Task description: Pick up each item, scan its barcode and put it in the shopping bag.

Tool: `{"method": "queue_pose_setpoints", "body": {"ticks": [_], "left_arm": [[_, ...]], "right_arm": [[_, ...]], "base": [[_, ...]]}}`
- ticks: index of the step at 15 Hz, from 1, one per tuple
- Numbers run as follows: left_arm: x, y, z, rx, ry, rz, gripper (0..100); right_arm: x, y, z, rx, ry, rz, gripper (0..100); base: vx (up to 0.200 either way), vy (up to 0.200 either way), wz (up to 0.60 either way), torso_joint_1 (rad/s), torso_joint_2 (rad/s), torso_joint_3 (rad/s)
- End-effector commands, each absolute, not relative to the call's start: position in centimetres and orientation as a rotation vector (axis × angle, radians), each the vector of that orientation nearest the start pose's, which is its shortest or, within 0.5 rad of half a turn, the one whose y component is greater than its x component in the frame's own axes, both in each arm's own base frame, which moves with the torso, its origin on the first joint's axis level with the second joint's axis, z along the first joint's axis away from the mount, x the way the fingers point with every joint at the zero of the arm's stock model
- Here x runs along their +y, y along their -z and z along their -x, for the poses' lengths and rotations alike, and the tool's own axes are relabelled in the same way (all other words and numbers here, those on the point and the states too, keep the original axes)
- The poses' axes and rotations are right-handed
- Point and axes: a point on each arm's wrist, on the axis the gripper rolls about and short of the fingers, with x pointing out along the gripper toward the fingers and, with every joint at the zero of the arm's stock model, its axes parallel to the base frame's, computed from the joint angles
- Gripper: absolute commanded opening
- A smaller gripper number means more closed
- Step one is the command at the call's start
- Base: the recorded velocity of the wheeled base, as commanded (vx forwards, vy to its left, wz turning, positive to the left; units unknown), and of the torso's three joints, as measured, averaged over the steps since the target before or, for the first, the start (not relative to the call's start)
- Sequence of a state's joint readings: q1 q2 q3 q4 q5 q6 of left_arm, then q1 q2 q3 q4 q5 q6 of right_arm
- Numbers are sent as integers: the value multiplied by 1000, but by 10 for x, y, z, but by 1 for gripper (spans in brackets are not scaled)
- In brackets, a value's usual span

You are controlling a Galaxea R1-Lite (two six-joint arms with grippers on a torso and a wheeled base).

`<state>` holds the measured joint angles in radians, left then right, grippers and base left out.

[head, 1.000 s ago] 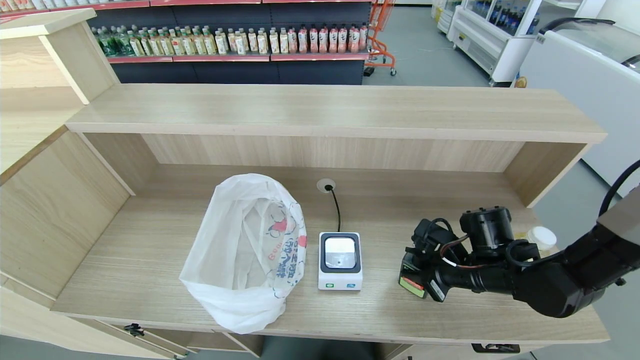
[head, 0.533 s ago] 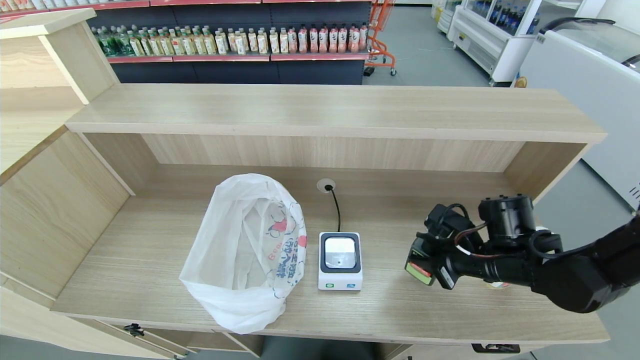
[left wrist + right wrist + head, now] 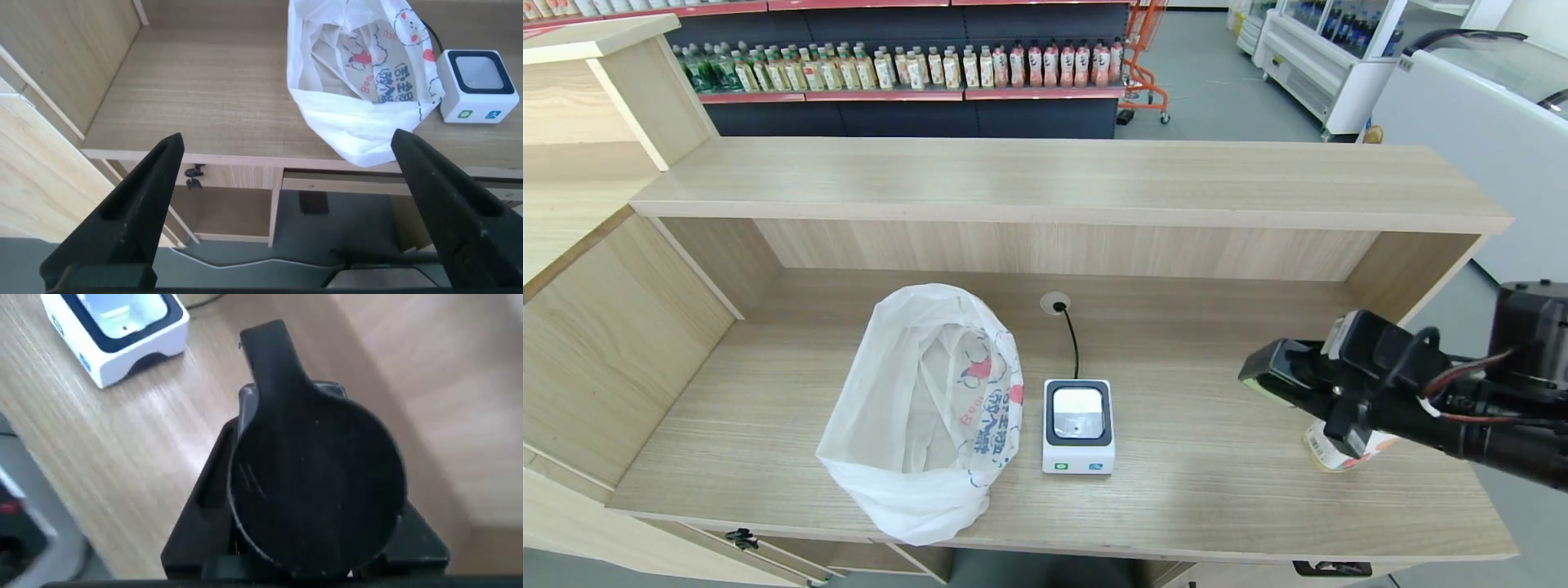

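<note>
A white plastic shopping bag [image 3: 927, 412] stands open on the wooden counter [image 3: 768, 392], left of the white barcode scanner [image 3: 1078, 425]. A jar with a printed label [image 3: 1331, 453] stands near the counter's right end, its top hidden behind my right arm. My right gripper [image 3: 1262, 369] hangs above the counter just left of the jar and points left; its tip is dark with a greenish edge. A black round shape [image 3: 315, 486] sits in front of the right wrist camera, with the scanner [image 3: 118, 327] beyond. My left gripper [image 3: 286, 143] is open, raised before the counter's front edge, facing the bag [image 3: 359, 77].
A raised wooden shelf [image 3: 1062, 175] runs along the back of the counter, with side walls at both ends. The scanner's black cable [image 3: 1072, 335] leads to a hole in the counter. Bare wood lies between scanner and jar. Store shelves and freezers stand behind.
My right arm has risen and now crosses in front of the jar. Bag, scanner and jar have not moved.
</note>
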<state>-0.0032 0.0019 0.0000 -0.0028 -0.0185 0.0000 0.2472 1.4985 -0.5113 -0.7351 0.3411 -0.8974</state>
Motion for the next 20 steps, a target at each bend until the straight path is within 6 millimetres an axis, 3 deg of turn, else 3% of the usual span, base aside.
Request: {"method": "queue_pose_setpoints", "body": {"ticks": [1,3,5,9,11,12,14,20], "left_arm": [[0,-76,23,-2,21,0,100],[0,-76,23,-2,20,0,100],[0,-76,23,-2,21,0,100],[0,-76,23,-2,21,0,100],[0,-76,23,-2,21,0,100],[0,-76,23,-2,20,0,100],[0,-76,23,-2,21,0,100],[0,-76,23,-2,21,0,100]], "right_arm": [[63,-178,-212,-219,-769,989,0],[67,-162,-216,-463,-1008,1207,0],[71,-148,-221,-669,-1077,1458,0],[105,-112,-220,-953,-1267,1689,0],[124,-106,-220,-1086,-1306,1716,0],[148,-107,-221,-1230,-1295,1744,0],[175,-103,-223,-1346,-1288,1727,0],[191,-93,-235,-1412,-1238,1730,0]], "base": [[0,0,0,0,0,0],[0,0,0,0,0,0],[0,0,0,0,0,0],[0,0,0,0,0,0],[0,0,0,0,0,0],[0,0,0,0,0,0],[0,0,0,0,0,0],[0,0,0,0,0,0]]}}
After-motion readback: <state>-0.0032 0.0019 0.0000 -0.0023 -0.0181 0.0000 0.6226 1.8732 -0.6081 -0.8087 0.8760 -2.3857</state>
